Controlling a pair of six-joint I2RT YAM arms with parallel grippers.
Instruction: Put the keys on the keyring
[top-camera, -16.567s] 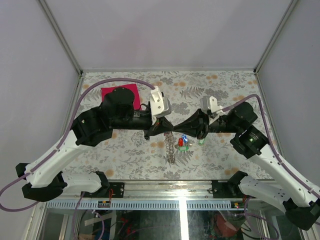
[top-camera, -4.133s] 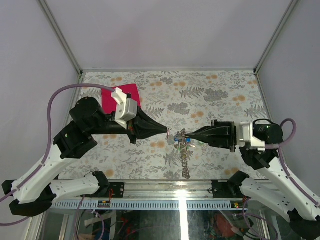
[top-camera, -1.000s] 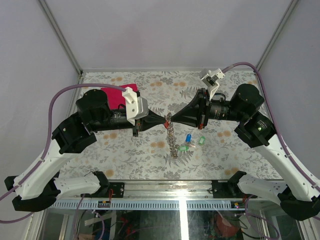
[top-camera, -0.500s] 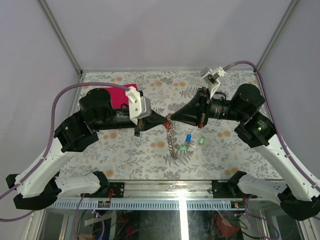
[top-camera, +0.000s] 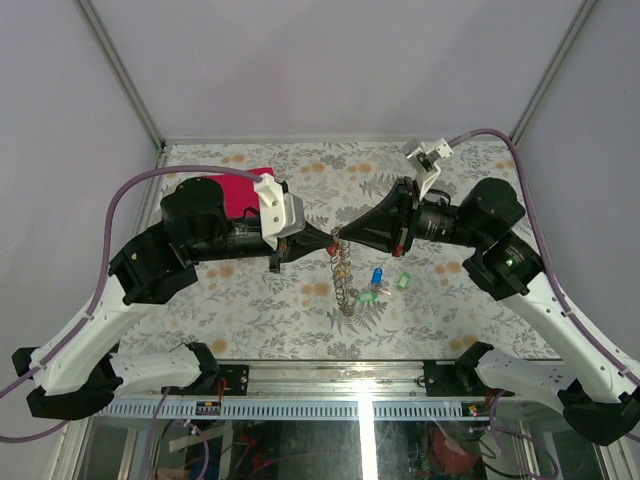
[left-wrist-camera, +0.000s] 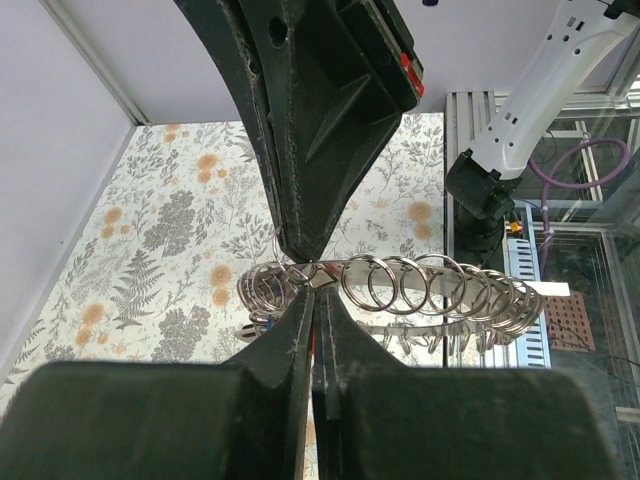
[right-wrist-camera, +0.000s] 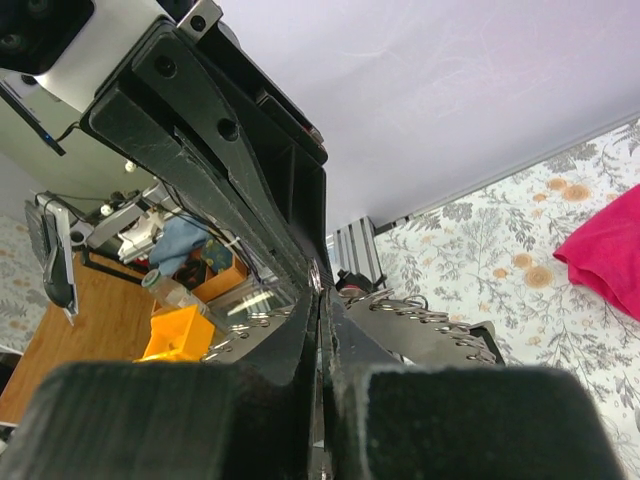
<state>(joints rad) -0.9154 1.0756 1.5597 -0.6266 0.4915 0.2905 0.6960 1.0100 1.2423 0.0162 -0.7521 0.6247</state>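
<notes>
The grey keyring (top-camera: 343, 282), hung with several small split rings, dangles over the middle of the table from the spot where the two grippers meet tip to tip. My right gripper (top-camera: 341, 238) is shut on its top edge. My left gripper (top-camera: 328, 244) is shut on a red-headed key (top-camera: 331, 250), a red sliver showing between its fingers (left-wrist-camera: 300, 330), with its tip against the keyring (left-wrist-camera: 430, 285). A blue key (top-camera: 377, 276), a green key (top-camera: 403, 282) and another green-tagged key (top-camera: 366, 296) lie on the table just right of the ring. In the right wrist view the keyring (right-wrist-camera: 420, 315) spreads behind my shut right gripper (right-wrist-camera: 320, 290).
A magenta cloth (top-camera: 240, 190) lies at the back left, partly under the left arm, and shows as the magenta cloth (right-wrist-camera: 610, 255) at the right edge of the right wrist view. The floral table (top-camera: 450, 320) is walled at the back and sides.
Both grippers stay shut and tip to tip. The right gripper has risen slightly and the left gripper a little too. The keyring still hangs between them.
</notes>
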